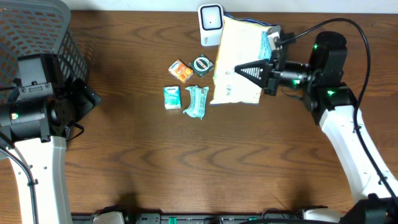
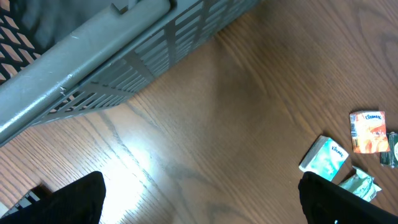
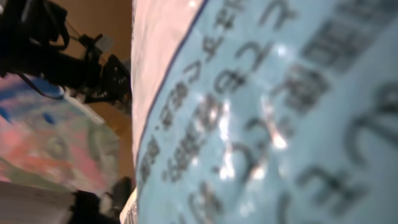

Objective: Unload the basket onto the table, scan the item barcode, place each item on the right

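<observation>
- Packet [image 1: 235, 56]: large, flat and pale with a blue printed edge. It is held up above the bench [image 1: 186, 162], right of centre, just beside the white scanner [image 1: 211, 25].
- Handling (my judgement): light, soft film, floppy and probably slick, given the glare in the right wrist view. Take it by an edge seam so the barcode face hangs flat.
- Right hand [image 1: 268, 70]: fingers together, clamped on the packet's right edge. The arm reaches in level from the right.
- Left hand [image 2: 200, 198]: fingers wide apart and holding nothing, raised beside the grey basket [image 1: 37, 37].

Gray mesh basket [image 1: 43, 25], orange pack [image 1: 181, 71], teal pack [image 1: 172, 98] on wooden table [image 1: 186, 168]
</observation>
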